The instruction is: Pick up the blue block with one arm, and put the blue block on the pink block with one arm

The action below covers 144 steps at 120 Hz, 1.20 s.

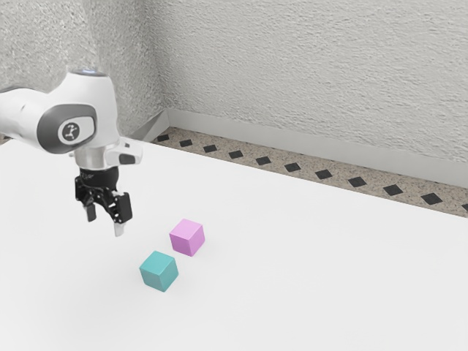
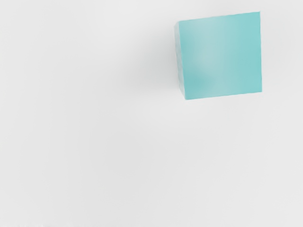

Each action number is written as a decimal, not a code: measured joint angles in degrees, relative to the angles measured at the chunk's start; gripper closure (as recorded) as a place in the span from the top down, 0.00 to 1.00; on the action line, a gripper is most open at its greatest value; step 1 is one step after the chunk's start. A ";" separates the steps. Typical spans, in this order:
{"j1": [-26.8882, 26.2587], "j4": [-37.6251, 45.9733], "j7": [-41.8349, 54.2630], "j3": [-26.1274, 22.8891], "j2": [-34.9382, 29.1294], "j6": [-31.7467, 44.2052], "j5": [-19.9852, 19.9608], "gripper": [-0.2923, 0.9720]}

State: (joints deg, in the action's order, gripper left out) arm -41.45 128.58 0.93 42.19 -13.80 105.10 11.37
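We note a smooth white table [image 1: 329, 285] under a rough stucco wall [image 1: 307, 66]. The exterior view gives us the arm [image 1: 66, 124] with its gripper [image 1: 104, 223] above the table, fingers parted and empty. The matte blue block [image 1: 159, 270] sits on the table toward the exterior view's left, nearer than the gripper. The pink block [image 1: 187, 236] lies just beyond it, apart. The wrist view adds the blue block [image 2: 220, 56] from above, square-faced.

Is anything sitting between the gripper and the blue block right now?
No. In the exterior view, bare table lies between the open gripper and the blue block; the pink block sits off that line.
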 joint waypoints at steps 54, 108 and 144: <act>-0.34 1.51 -1.95 0.00 11.64 9.35 -7.71 0.77; -2.98 -0.73 -2.63 -0.27 23.10 14.73 -15.77 0.77; -2.86 -4.95 -1.78 -0.54 30.47 15.54 -20.34 0.77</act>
State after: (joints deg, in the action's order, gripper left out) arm -44.31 123.63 -0.85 41.65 16.67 120.64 -8.97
